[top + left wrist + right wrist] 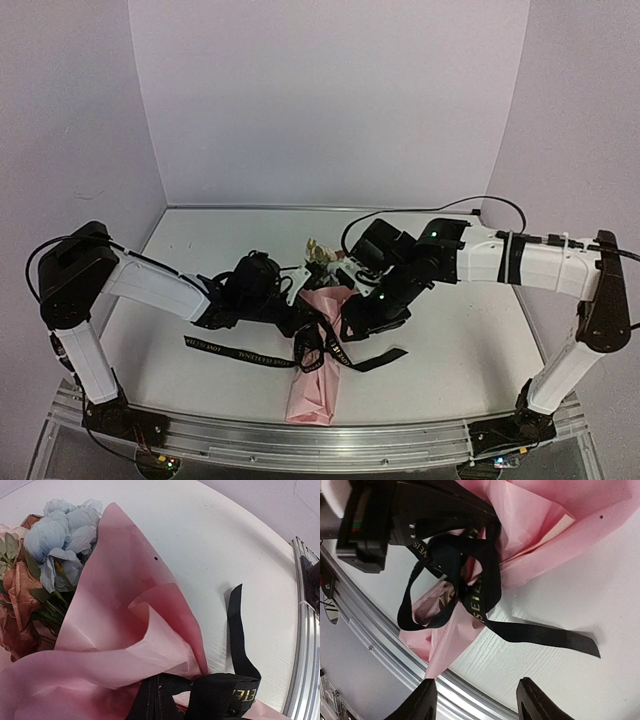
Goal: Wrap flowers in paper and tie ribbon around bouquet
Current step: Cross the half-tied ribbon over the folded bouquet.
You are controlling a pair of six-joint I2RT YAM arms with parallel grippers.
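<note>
The bouquet (312,385) lies at the table's middle, a pink paper (115,605) cone whose narrow end points toward the front rail. Blue and orange-brown flowers (55,550) show at its wide end (320,250). The black lettered ribbon (480,595) is looped around the cone's waist; one tail (550,636) lies flat on the table, and another stretch (240,352) runs left. My left gripper (297,320) presses against the cone, shut on the ribbon (240,630). My right gripper (480,702) is open and holds nothing, hovering just right of the knot (357,318).
An aluminium rail (320,440) runs along the table's front edge, close to the cone's narrow end (380,645). White walls close in the back and both sides. A black cable (500,205) arches over the right arm.
</note>
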